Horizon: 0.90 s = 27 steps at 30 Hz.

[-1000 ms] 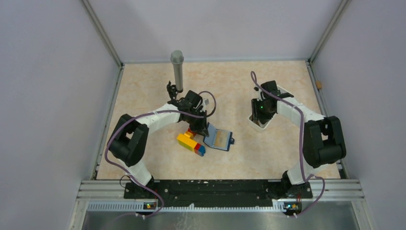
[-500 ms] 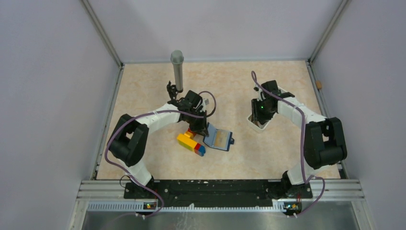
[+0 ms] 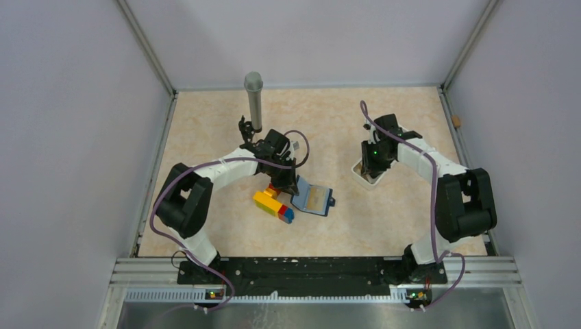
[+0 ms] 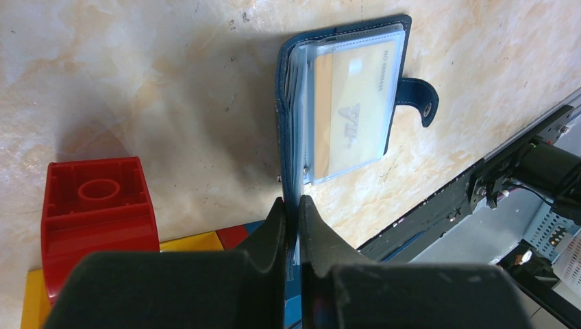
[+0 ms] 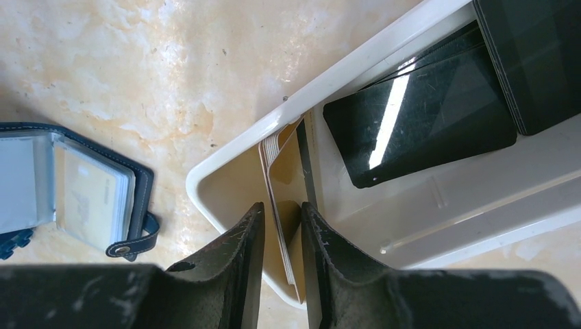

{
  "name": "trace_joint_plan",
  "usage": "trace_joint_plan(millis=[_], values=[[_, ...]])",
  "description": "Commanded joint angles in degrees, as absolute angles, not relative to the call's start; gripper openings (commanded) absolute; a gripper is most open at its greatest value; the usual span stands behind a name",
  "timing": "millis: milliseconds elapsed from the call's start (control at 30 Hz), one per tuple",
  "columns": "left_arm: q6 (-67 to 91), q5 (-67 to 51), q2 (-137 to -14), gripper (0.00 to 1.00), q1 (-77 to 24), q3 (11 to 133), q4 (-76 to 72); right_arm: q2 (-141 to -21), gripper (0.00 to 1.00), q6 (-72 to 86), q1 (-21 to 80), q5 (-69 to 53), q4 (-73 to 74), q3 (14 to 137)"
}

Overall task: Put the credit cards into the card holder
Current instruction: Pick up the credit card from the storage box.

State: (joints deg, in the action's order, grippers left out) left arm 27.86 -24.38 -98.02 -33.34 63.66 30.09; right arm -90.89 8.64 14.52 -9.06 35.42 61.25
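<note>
left wrist view: left end effector [image 4: 291,205] closed on the cover edge of the open card holder [image 4: 346,103] on the tabletop [image 4: 171,82]. only the right wrist view shows the right end effector [image 5: 282,219] straddling gold credit cards [image 5: 285,177] on edge in the white tray [image 5: 342,65]; whether it grips them i cannot tell.

The top camera looks down from behind the arm bases [image 3: 199,266] at 6 o'clock, far off. Both wrist cameras look close past their own fingers [image 4: 257,264], apparently sharing the card holder [image 4: 342,103], 9 o'clock in the right view.
</note>
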Motion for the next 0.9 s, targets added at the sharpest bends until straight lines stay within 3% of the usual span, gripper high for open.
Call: trace_joint_plan(millis=[0, 867], values=[[26.98, -23.99, -97.27, 0.0, -33.07, 65.69, 30.06, -88.01, 0.25, 9.61, 15.34, -10.64, 36.33, 64.34], [26.9, -24.17, -97.3, 0.0, -33.05, 65.82, 30.17, -87.32, 0.18, 10.02, 15.32, -11.95, 37.51, 64.88]])
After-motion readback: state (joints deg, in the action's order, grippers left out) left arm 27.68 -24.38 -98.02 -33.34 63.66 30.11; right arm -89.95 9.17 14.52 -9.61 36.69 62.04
